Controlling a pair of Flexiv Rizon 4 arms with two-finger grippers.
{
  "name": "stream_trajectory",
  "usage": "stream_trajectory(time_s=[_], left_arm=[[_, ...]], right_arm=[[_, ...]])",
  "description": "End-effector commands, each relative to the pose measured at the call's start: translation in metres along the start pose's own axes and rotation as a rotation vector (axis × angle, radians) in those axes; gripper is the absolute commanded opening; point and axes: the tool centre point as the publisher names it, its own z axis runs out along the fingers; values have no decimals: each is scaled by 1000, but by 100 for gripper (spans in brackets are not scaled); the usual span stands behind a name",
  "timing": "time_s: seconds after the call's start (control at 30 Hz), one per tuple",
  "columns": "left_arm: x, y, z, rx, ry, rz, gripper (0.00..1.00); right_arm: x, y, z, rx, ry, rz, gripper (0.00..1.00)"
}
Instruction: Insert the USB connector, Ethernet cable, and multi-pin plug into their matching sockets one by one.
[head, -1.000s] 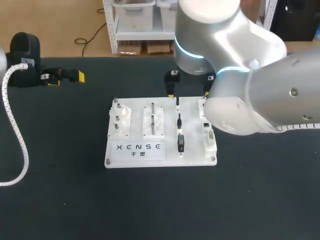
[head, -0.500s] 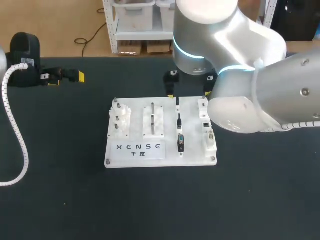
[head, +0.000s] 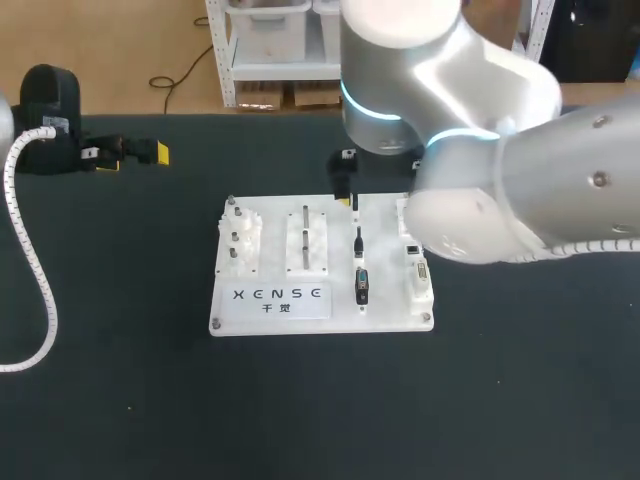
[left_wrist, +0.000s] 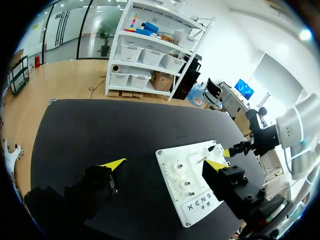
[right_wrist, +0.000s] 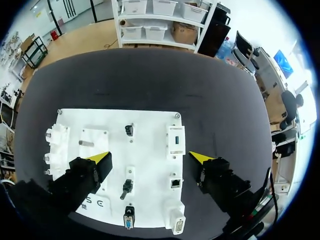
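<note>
The white board (head: 270, 258) lies mid-table. Down its middle sit three plugs: the USB connector (right_wrist: 129, 130), the Ethernet cable plug (right_wrist: 126, 188) and the multi-pin plug (right_wrist: 129, 220). Beside them are the USB socket (right_wrist: 174, 140), the Ethernet socket (right_wrist: 175, 183) and the multi-pin socket (right_wrist: 178, 227). My right gripper (right_wrist: 150, 157) hangs open above the board, holding nothing; in the head view my right gripper (head: 372, 192) is over the board's far edge, one finger hidden by the arm. My left gripper (head: 130, 156) stands open and empty at the far left, away from the board (left_wrist: 192, 187).
On the board's left half are white fixtures with pegs (head: 240, 235) and a slotted block (head: 306, 240). A white ribbed hose (head: 35, 260) from my left arm loops over the table's left side. My right arm's big body (head: 500, 180) overhangs the board's right edge.
My right arm has lowered its open gripper a little over the board's far edge. The left arm and the plugs have stayed put.
</note>
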Motion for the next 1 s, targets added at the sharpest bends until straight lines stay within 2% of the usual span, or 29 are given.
stream_trajectory(time_s=[0.03, 0.8, 1.0], left_arm=[[0, 0, 0, 0, 0, 0, 100], [0, 0, 0, 0, 0, 0, 100], [0, 0, 0, 0, 0, 0, 100]], right_arm=[[-8, 11, 9, 21, 61, 6, 100], [-25, 23, 45, 51, 157, 50, 100], [-28, 24, 54, 31, 196, 73, 100]])
